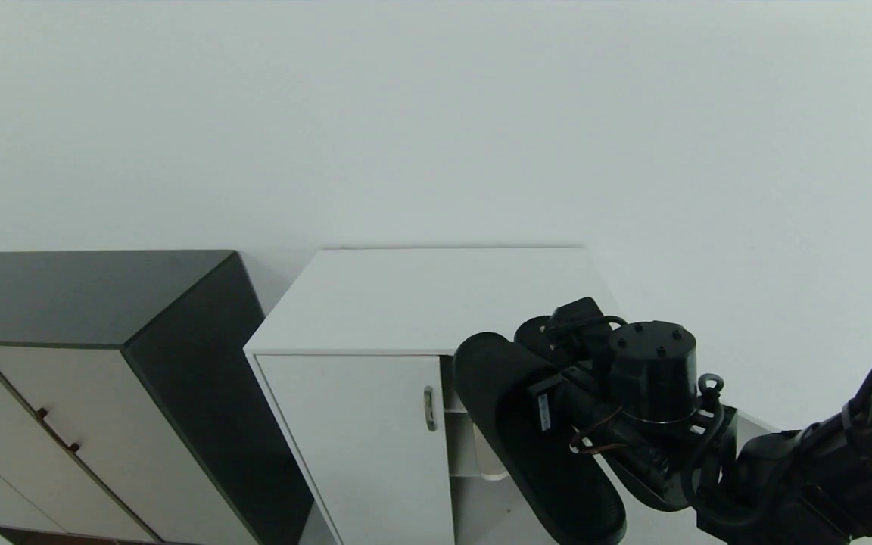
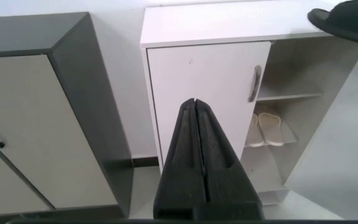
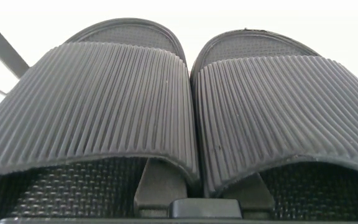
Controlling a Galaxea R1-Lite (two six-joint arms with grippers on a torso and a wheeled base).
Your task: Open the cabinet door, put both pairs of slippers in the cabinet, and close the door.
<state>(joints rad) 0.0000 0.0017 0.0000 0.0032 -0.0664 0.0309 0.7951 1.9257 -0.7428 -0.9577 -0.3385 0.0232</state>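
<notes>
The white cabinet (image 1: 421, 303) stands against the wall, its left door (image 1: 360, 446) closed and its right compartment (image 2: 291, 74) open, showing shelves. A light pair of slippers (image 2: 271, 127) lies on a lower shelf inside. My right gripper (image 3: 196, 188) is shut on the black pair of slippers (image 1: 542, 446), held side by side in front of the open compartment, about level with the cabinet's top edge. The ribbed straps of the black pair of slippers (image 3: 104, 106) face the wrist camera. My left gripper (image 2: 196, 109) is shut and empty, hanging in front of the closed left door.
A dark cabinet (image 1: 103, 303) with beige fronts stands close to the left of the white one, a narrow gap between them. The opened right door (image 2: 337, 155) juts out toward me on the right. A plain wall lies behind.
</notes>
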